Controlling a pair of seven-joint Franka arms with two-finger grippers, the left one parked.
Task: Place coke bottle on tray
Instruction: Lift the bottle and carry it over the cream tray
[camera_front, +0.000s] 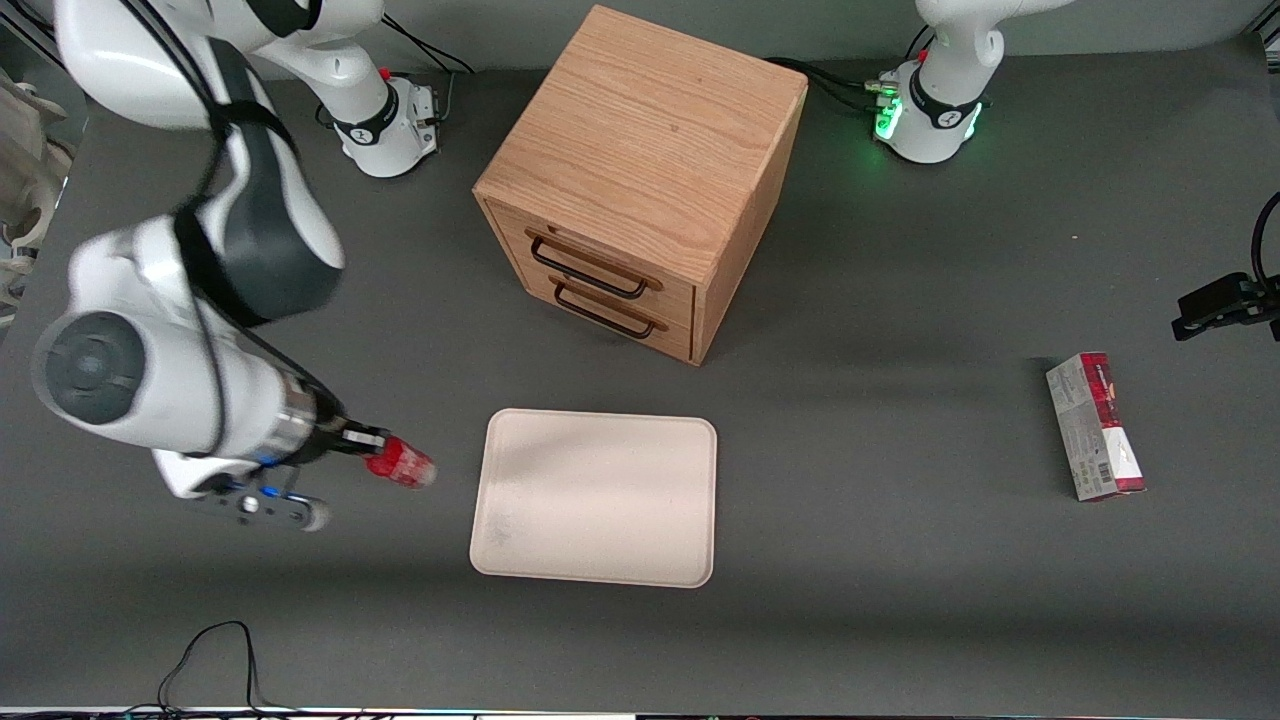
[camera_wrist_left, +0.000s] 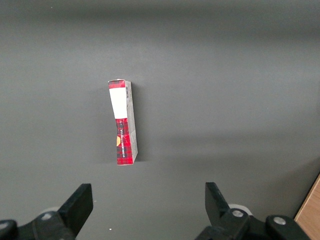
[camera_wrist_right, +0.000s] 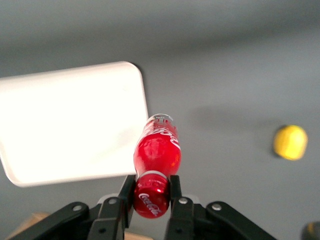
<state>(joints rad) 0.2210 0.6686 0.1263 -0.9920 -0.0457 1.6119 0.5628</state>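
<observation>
The coke bottle (camera_front: 402, 464) is a small glossy red bottle with white script lettering. My right gripper (camera_front: 372, 452) is shut on it and holds it upright in the air above the table, just beside the tray (camera_front: 596, 497) toward the working arm's end. In the right wrist view the bottle (camera_wrist_right: 156, 155) is clamped at its cap end between the gripper's (camera_wrist_right: 151, 192) black fingers (camera_wrist_right: 127, 192), its base pointing down beside the cream tray (camera_wrist_right: 70, 125), which is bare.
A wooden drawer cabinet (camera_front: 640, 180) stands farther from the front camera than the tray. A red-and-grey carton (camera_front: 1095, 425) lies toward the parked arm's end, also in the left wrist view (camera_wrist_left: 123, 122). A yellow object (camera_wrist_right: 290, 142) lies on the table near the gripper.
</observation>
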